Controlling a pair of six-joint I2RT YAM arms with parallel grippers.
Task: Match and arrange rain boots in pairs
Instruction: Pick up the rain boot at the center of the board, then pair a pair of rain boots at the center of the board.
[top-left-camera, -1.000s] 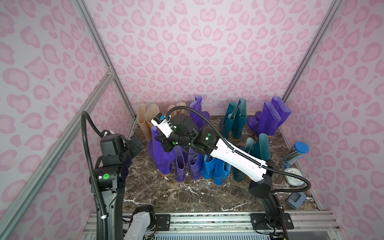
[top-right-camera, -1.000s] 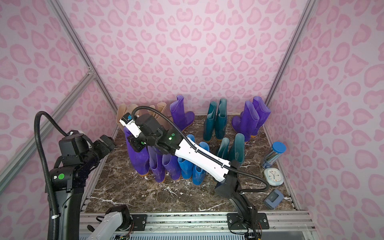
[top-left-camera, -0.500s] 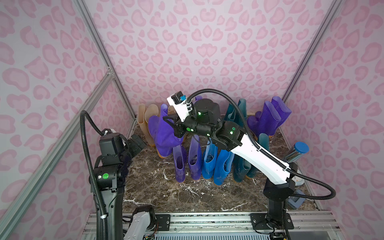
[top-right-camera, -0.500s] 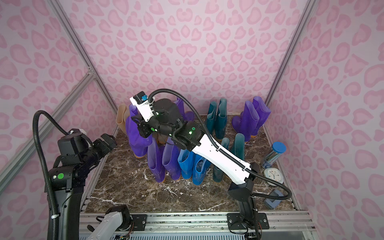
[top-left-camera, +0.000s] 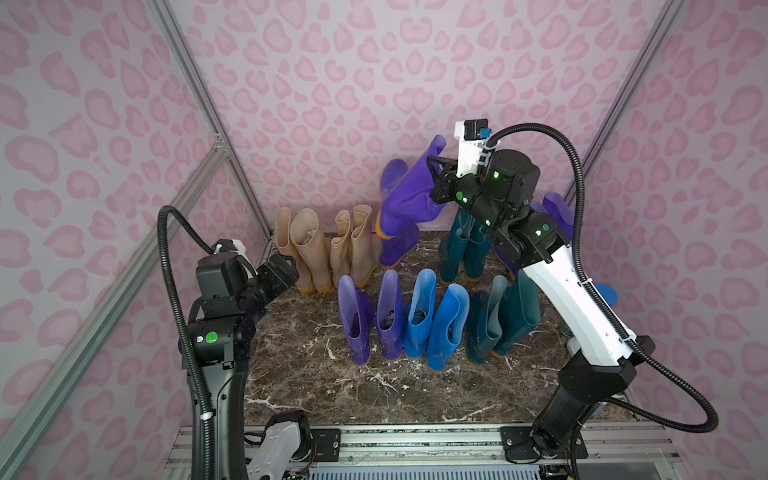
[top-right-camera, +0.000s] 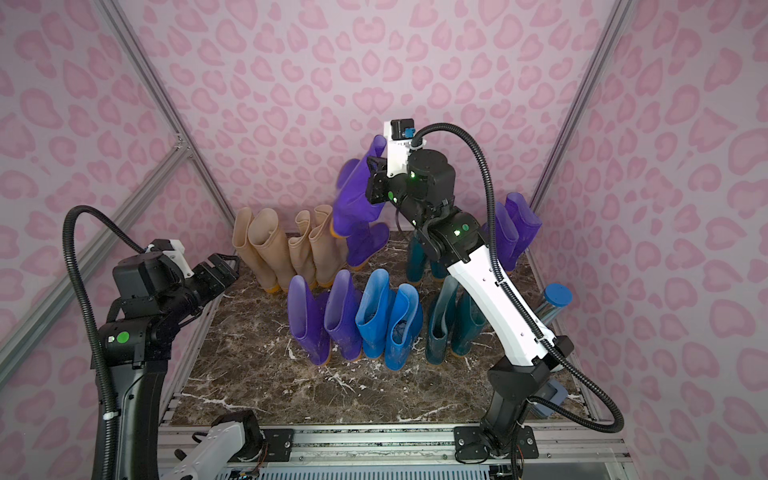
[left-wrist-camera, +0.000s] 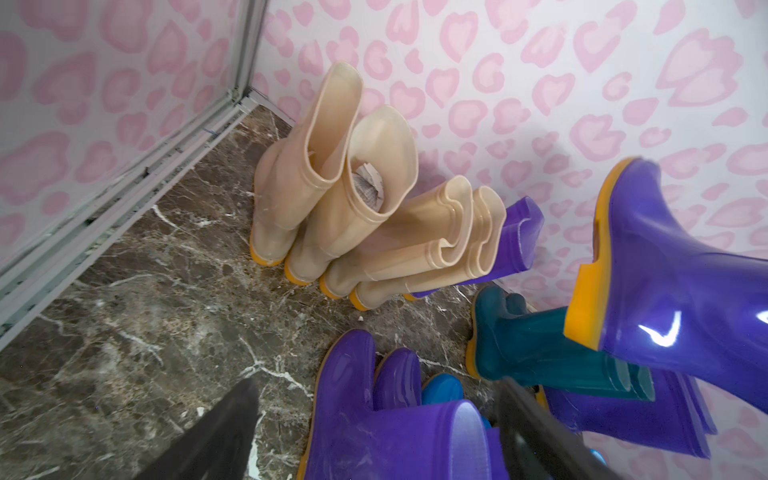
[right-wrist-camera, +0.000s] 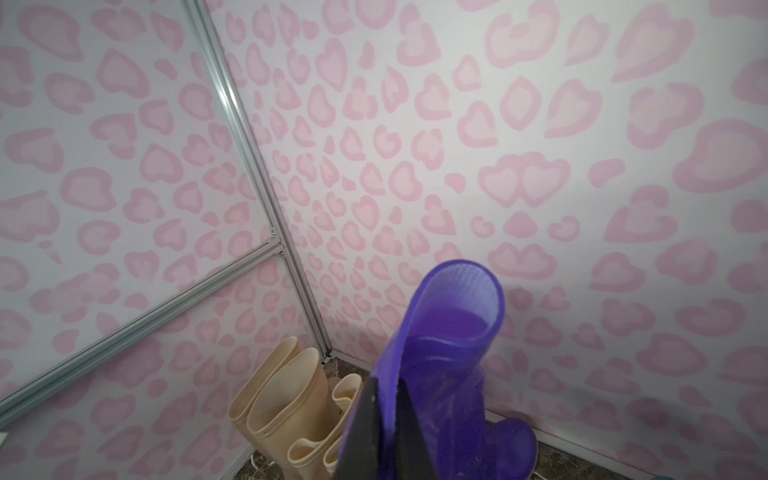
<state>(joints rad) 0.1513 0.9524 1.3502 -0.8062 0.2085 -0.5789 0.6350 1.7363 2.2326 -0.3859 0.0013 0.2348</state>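
My right gripper is shut on the shaft rim of a purple rain boot. The boot hangs tilted in the air by the back wall, above a lone standing purple boot. At the left, my left gripper is open and holds nothing, just short of the beige boots. A front row holds a purple pair, a blue pair and a teal pair. Another teal pair and a purple pair stand behind.
A shiny cylinder with a blue cap and a small grey box sit along the right wall. Pink patterned walls close in the marble floor on three sides. An aluminium rail runs along the front.
My right arm has lifted the purple boot from the front left, then swung it up and to the right toward the back wall. The left arm has moved slightly up and turned a little.
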